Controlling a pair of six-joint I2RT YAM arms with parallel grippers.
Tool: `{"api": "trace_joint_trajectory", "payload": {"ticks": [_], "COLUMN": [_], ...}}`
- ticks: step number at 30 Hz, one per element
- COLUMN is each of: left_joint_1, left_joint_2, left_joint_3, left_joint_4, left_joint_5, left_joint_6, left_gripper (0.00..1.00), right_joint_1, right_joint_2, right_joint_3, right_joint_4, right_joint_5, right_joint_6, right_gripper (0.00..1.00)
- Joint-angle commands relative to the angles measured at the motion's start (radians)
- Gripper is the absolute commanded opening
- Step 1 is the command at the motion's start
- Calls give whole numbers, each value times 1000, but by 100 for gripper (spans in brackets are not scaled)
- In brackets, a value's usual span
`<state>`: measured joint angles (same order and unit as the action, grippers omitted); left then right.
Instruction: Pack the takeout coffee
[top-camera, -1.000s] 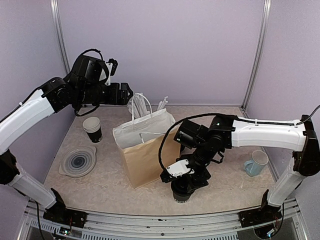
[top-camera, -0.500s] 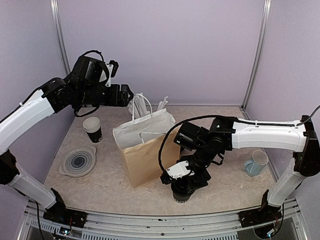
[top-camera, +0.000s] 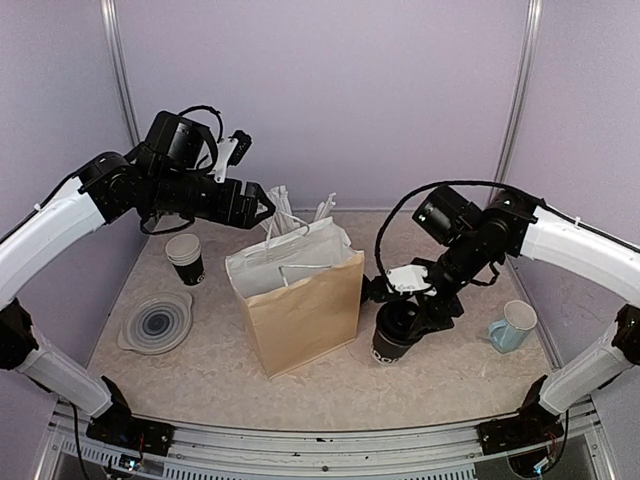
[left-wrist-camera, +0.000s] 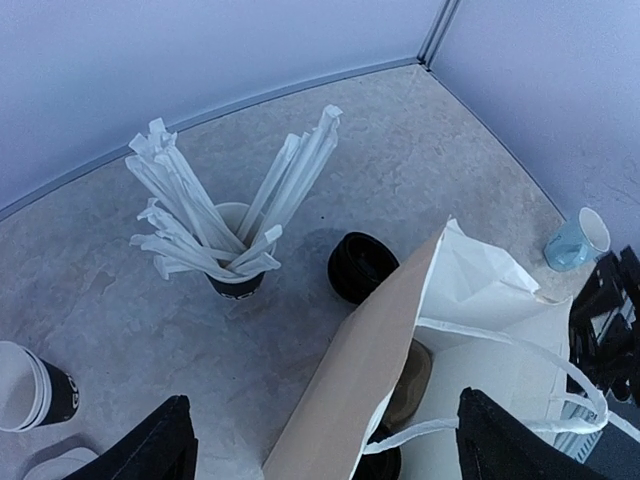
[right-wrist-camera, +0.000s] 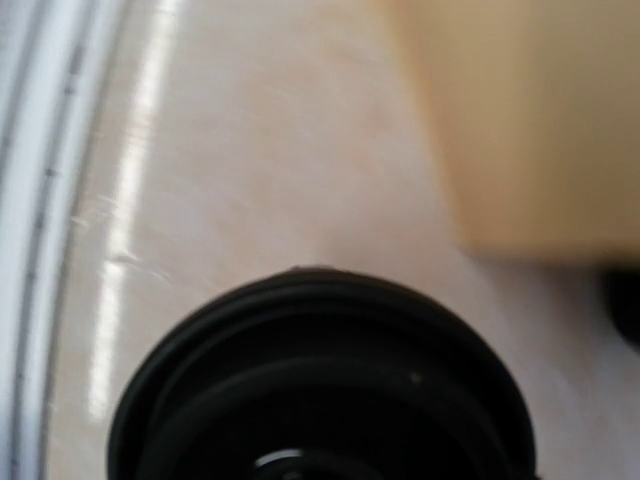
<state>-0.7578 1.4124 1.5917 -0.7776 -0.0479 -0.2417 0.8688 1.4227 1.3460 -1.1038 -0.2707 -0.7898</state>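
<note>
The takeout coffee (top-camera: 392, 340), a black cup with a white band near its base, hangs tilted just right of the brown paper bag (top-camera: 305, 305). My right gripper (top-camera: 413, 312) is shut on its top. In the right wrist view the black lid (right-wrist-camera: 320, 400) fills the lower frame and hides the fingers, with the bag (right-wrist-camera: 530, 120) blurred at upper right. My left gripper (top-camera: 262, 203) hovers open over the bag's back edge and white handles. Its wrist view looks down into the bag (left-wrist-camera: 380, 350) between spread fingers (left-wrist-camera: 150, 450).
A cup of wrapped straws (left-wrist-camera: 235, 240) and a round black object (left-wrist-camera: 362, 265) stand behind the bag. A stack of white-rimmed cups (top-camera: 186, 258) and a grey dish (top-camera: 157, 322) sit at the left. A pale blue mug (top-camera: 513, 326) is at the right.
My right gripper has carried the takeout coffee from the table's front up and to the right, beside the bag. My left gripper has shifted slightly right over the bag's handles.
</note>
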Motion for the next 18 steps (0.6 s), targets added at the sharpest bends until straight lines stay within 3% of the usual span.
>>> {"api": "trace_joint_trajectory", "payload": {"ticks": [1, 7, 13, 18], "left_joint_1": [5, 8, 8, 9], "left_joint_2": [-80, -145, -154, -54], "left_joint_3": [-37, -58, -81, -59], "left_joint_4": [-20, 0, 13, -20], "left_joint_5": [52, -18, 41, 96], "left_joint_6": [14, 13, 51, 115], "left_gripper": [87, 87, 86, 83], "right_joint_1": [-185, -395, -410, -407], "right_joint_2": [-68, -64, 39, 145], "right_joint_3": [37, 234, 499, 737], "right_joint_4": [-32, -21, -45, -53], "right_joint_5": [-48, -120, -208, -337], "right_joint_6": [-47, -77, -58, -26], "right_gripper": [63, 62, 62, 62]}}
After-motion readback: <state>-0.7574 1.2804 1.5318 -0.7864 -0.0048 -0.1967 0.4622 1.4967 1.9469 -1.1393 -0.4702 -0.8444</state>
